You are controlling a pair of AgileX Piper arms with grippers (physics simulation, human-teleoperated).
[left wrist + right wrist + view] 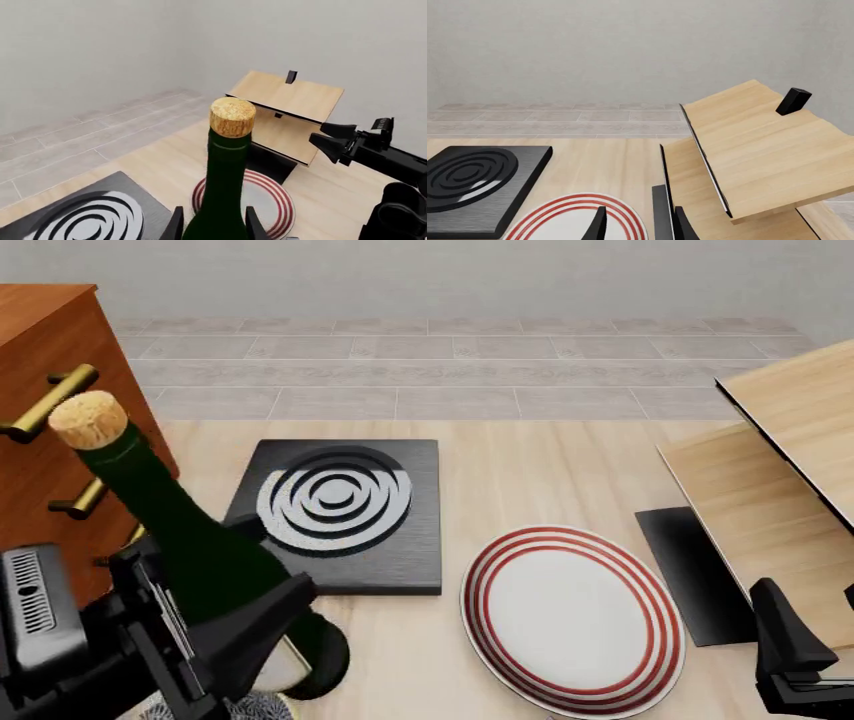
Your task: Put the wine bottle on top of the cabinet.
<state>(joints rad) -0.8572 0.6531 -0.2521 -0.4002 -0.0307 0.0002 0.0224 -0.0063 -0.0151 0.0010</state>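
My left hand (pixel 214 625) is clamped around the lower body of the wine bottle (pixel 174 530), fingers (pixel 175 225) pressed on either side of the dark green glass. The bottle is up off the tabletop (pixel 534 470), at the near left, tilted so its cork (pixel 88 418) leans left toward the cabinet (pixel 54 350). The cabinet's top is above the cork and mostly out of frame, so I judge the lift is only partly done.

I expect the bottle to be heavy for its width, rigid, smooth and slippery, and breakable if it drops or knocks the cabinet edge. Holding it low on the wide body seems right to me: the long neck is too slim and slick, though a low grip lets the top swing, so I would keep the tilt small.

My right hand (pixel 637 225) hangs empty at the near right, fingers parted, to the right of the striped plate (pixel 574 615). That plate holds nothing I can see. The black stove pad (pixel 340 515) carries nothing either. The pale wooden rack (pixel 787 460) stands to the right.
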